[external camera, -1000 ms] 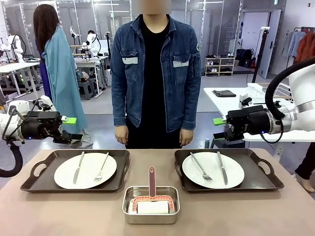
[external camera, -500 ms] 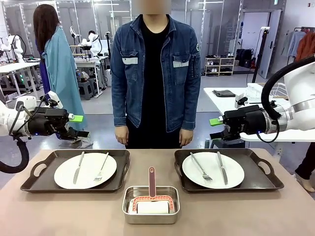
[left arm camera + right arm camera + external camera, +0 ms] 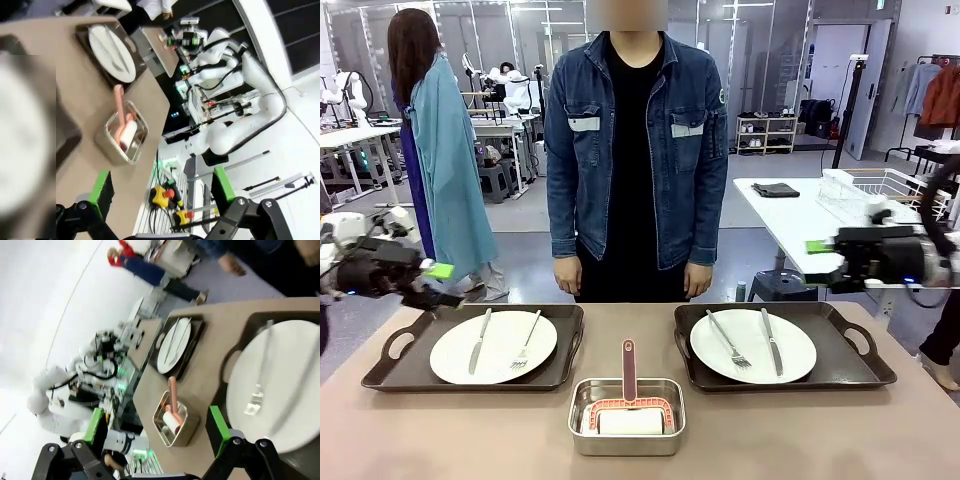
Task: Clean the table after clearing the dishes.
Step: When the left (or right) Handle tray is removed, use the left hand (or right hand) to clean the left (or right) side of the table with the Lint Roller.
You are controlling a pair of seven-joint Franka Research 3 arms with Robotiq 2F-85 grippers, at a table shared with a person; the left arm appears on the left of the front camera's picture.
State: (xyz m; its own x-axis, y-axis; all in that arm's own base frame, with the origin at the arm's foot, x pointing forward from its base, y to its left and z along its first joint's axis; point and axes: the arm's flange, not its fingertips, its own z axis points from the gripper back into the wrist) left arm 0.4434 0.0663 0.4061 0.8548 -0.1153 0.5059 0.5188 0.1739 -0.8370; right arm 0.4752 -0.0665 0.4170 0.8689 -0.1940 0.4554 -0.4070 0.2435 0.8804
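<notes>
Partly cut off by the frame's edges, both arms show little beyond their wrists. The left pincer hangs near the far-left corner of the desk. The right pincer, blurred, hangs over the far edge near the right tray. Both wrist views show the green pads spread well apart, with nothing between them. A pale smear along the left edge of the left wrist view is too soft to make out.

Two dark trays sit side by side. The left tray carries the left plate, with a knife and a fork lying on it. The right plate bears its own fork and knife. Between the trays, nearer the camera, a steel pan holds a roller, its pink handle pointing across the far rim.

The desk top is plain matte tan. A person in a denim jacket stands at the far side, arms down. Behind, at right, a white desk bears a wire rack. A second person in a pale blue coat stands at left among other workstations.
</notes>
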